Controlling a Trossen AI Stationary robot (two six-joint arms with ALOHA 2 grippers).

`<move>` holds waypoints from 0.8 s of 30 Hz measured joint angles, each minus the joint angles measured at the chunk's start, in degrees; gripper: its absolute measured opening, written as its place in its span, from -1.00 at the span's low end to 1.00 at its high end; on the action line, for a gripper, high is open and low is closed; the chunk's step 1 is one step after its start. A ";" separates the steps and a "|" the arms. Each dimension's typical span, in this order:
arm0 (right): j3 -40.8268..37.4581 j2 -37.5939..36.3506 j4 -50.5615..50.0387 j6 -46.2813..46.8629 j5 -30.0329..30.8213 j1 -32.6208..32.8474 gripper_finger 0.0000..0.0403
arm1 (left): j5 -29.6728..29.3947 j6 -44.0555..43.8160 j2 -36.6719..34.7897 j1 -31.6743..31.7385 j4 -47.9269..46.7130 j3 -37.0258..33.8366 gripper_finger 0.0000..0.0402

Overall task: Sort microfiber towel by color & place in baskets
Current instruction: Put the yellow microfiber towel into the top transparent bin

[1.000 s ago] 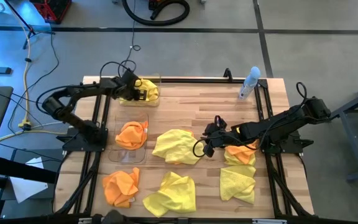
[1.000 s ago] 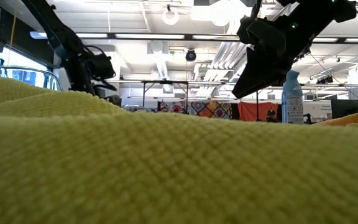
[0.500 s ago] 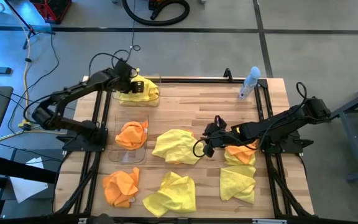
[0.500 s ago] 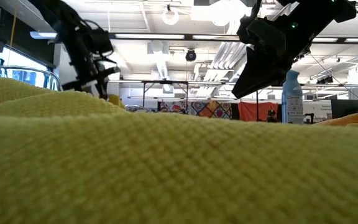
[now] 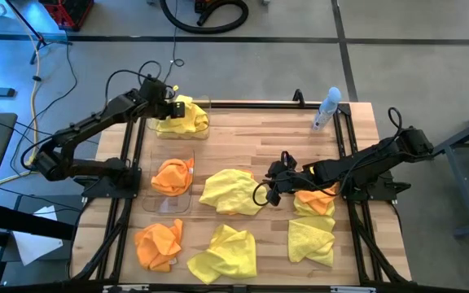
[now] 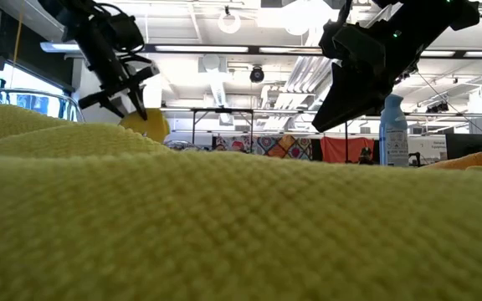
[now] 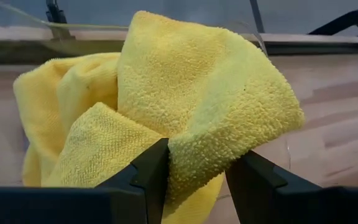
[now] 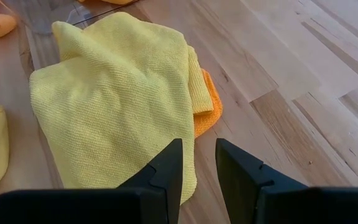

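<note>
From above, the left tool sits at the far clear plastic basket holding a bright yellow microfiber towel; the right tool waits beside another crumpled yellow towel on the wooden worktop. At the left wrist, the fingers stand apart with a limp fold of yellow cloth between them; whether they clamp it I cannot tell. At the right wrist, the fingers stand slightly apart and empty over a yellow towel, likely light and floppy, best pinched at a raised fold.

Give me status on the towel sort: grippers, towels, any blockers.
Left gripper over the far basket, yellow towel between its fingers. Right gripper open, empty, hovering mid-table beside another yellow towel. No blockers.
</note>
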 joint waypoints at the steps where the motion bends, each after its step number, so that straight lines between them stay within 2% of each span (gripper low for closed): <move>1: 0.00 0.00 0.00 0.00 0.00 0.00 -0.56 | -0.03 0.89 0.02 0.00 0.11 0.00 -0.31; 10: 0.01 0.00 0.00 0.00 -0.30 0.00 -0.56 | -3.16 0.28 0.04 0.00 0.21 0.00 -0.27; 20: 0.00 0.00 0.00 0.00 -0.37 0.00 -0.56 | -3.43 1.71 0.04 0.00 0.15 0.00 0.09; 24: 0.01 0.00 0.00 0.00 -0.37 -0.01 -0.56 | -3.05 1.13 0.04 0.00 0.55 0.00 0.14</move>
